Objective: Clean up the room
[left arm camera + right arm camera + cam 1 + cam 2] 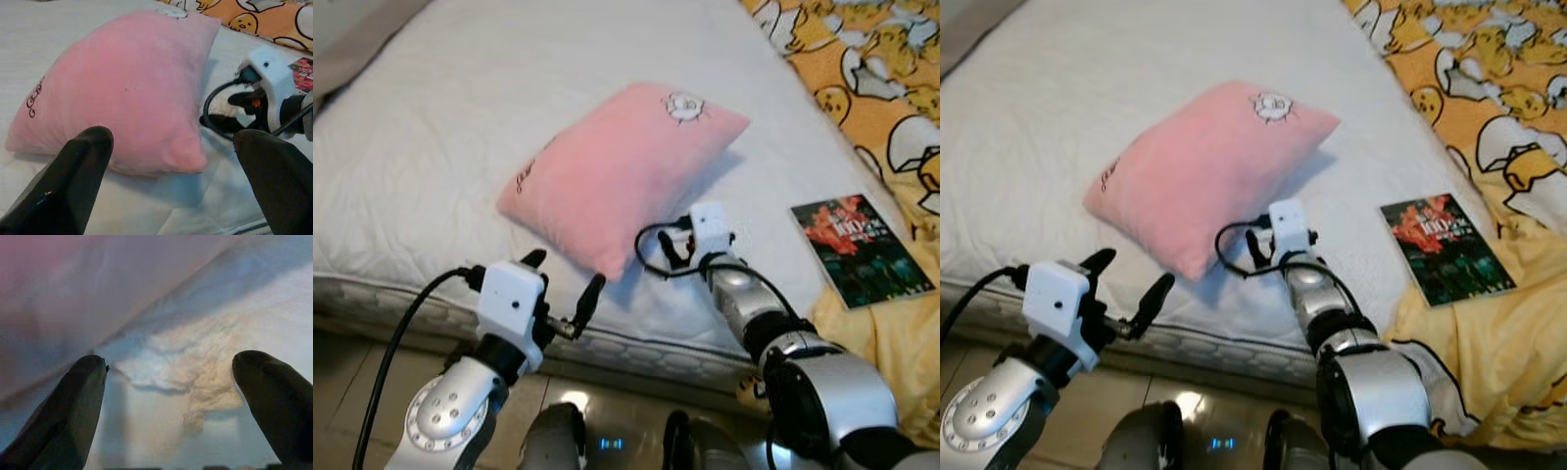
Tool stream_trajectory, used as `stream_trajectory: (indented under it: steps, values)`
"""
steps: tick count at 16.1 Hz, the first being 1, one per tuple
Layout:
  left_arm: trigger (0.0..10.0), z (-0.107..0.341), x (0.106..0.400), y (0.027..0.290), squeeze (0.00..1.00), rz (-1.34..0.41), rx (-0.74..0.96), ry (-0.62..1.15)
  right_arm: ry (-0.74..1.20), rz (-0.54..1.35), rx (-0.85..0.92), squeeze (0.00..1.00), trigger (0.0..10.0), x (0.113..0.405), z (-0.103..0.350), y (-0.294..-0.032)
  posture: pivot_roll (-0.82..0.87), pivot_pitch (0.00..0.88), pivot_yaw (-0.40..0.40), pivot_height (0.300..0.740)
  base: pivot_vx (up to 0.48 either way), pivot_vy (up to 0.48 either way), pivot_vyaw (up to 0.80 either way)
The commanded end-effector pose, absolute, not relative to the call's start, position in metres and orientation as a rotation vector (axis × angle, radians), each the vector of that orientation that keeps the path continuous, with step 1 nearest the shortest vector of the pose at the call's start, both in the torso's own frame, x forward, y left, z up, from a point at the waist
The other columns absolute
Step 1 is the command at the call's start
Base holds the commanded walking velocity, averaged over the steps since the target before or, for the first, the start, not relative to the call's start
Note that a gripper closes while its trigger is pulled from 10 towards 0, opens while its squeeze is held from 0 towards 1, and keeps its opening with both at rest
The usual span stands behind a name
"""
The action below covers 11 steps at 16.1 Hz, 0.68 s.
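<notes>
Both tools stand released: the right tool [168, 382] faces a crumpled tissue [195, 372] beside the pink pillow [617, 166], the left tool [563, 289] near the bed [431, 117] edge.

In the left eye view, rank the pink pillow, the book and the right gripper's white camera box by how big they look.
1. pink pillow, clearly the largest.
2. book, lying flat on the white sheet.
3. white camera box behind the right gripper, the smallest, even though it sits nearer the camera.
</notes>
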<state>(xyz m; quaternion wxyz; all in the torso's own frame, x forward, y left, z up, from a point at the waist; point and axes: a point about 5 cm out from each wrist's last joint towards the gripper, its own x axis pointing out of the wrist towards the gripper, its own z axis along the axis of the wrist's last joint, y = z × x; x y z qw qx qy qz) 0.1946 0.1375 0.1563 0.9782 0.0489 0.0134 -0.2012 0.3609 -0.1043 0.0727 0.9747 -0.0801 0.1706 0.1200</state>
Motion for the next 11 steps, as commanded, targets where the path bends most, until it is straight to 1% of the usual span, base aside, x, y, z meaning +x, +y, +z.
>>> stream_trajectory:
  steps: [1,2,3,6,7,11]
  values:
    - [10.0,0.1578,0.1914,0.1356,0.0,-0.413,0.093,0.033,0.39,0.228,-0.176,0.0,10.0,0.3565,0.0643,-0.1058,0.38,0.277,-0.018,0.726,0.0,0.0,0.0]
    - [10.0,0.1578,0.1918,0.1349,0.0,-0.414,0.092,0.033,0.402,0.212,-0.162,0.0,10.0,0.356,0.063,-0.1067,0.38,0.278,-0.019,0.726,0.0,0.0,0.0]
    - [10.0,0.1582,0.1928,0.1342,0.0,-0.415,0.091,0.034,0.439,0.16,-0.104,0.0,10.0,0.3549,0.0597,-0.1105,0.37,0.278,-0.018,0.726,0.0,0.0,0.0]
    - [10.0,0.1588,0.1932,0.1333,0.0,-0.418,0.091,0.035,0.444,0.151,-0.131,0.0,10.0,0.3548,0.0591,-0.1121,0.37,0.283,-0.016,0.726,0.0,0.0,0.0]
    - [10.0,0.1587,0.1933,0.133,0.0,-0.419,0.091,0.036,0.442,0.154,-0.124,0.0,0.0,0.3551,0.0596,-0.1114,0.37,0.283,-0.015,0.726,0.0,0.0,0.0]
    - [10.0,0.1586,0.196,0.1325,0.0,-0.419,0.091,0.038,0.443,0.189,-0.093,0.0,0.0,0.3542,0.0595,-0.1048,0.38,0.281,-0.016,0.726,0.0,0.0,0.0]
